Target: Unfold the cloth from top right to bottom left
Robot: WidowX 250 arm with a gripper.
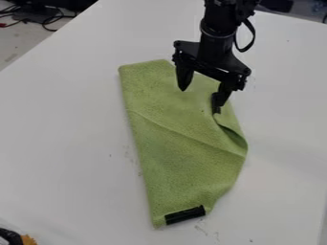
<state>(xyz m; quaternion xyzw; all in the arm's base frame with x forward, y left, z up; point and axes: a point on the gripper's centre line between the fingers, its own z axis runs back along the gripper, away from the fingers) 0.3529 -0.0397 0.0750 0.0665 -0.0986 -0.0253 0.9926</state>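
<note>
On white desk (64, 143): green cloth (179, 139), lengthwise from twelve to six o'clock, with black strip (185, 215) at six; at cloth's one o'clock, black claw (201, 100), fingers wide apart.

Place: a robotics lab or workshop is suggested; which of the two cannot be told.
Work surface: a broad, plain white tabletop (64, 129) is seen, marked by small specks.
Machine: a black robot arm (218, 28) is held over it from the top edge.
Floor: black cables (49, 22) and a bit of red wire (7, 24) are strewn across pale flooring (20, 42) at upper left, beside dark equipment (60, 4).
</note>
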